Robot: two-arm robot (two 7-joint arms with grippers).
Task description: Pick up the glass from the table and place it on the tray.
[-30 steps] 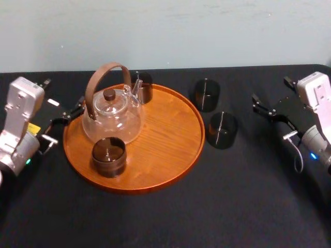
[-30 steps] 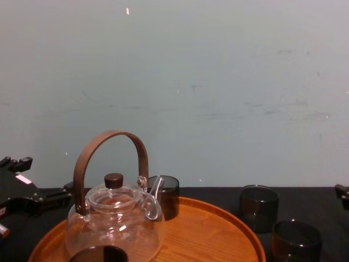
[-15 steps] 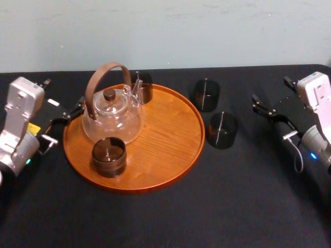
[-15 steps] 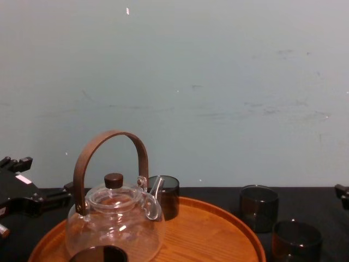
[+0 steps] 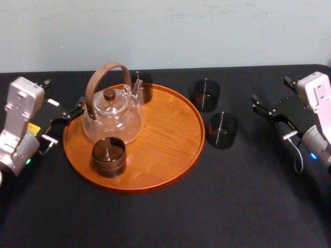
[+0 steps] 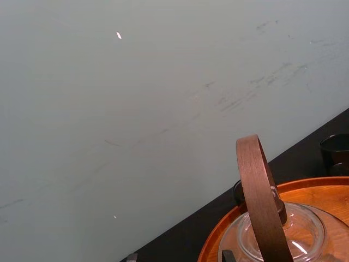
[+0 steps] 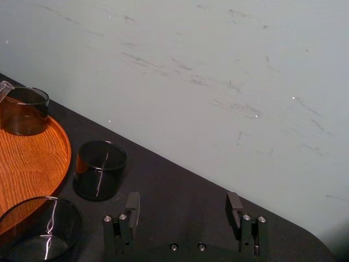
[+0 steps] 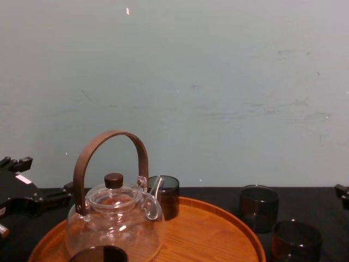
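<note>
Right gripper (image 5: 270, 94) has its fingers (image 7: 132, 206) spread wide with nothing between them. It's hanging at the right edge of the head view, well apart from every glass. Left gripper (image 5: 62, 95) sits at the left edge just beside the tray (image 5: 165, 139), fingers apart and empty, looks idle.

Two dark glasses are on the table (image 5: 248, 196), right of centre in the head view. The front glass (image 5: 222, 130) is just beside the tray's rim and the back glass (image 5: 207, 94) is behind it, nearer the wall. My guess is the front one is the pick, since it's closer to the right gripper.

What I'd worry about:
- The two glasses stand near each other, so a wide-open approach could clip the back glass and knock it over.
- Smooth round glass could slip or tip if it gets pinched off-centre or too near the lip.
- The rim is raised, so carrying it across too low would catch the base.
- The left half of the tray is busy with the teapot (image 5: 111, 116), the lower glass (image 5: 109, 156) and the spout glass (image 5: 141, 87). The bare wood on the right half is the safe spot; overshoot it and glass hits glass.
</note>
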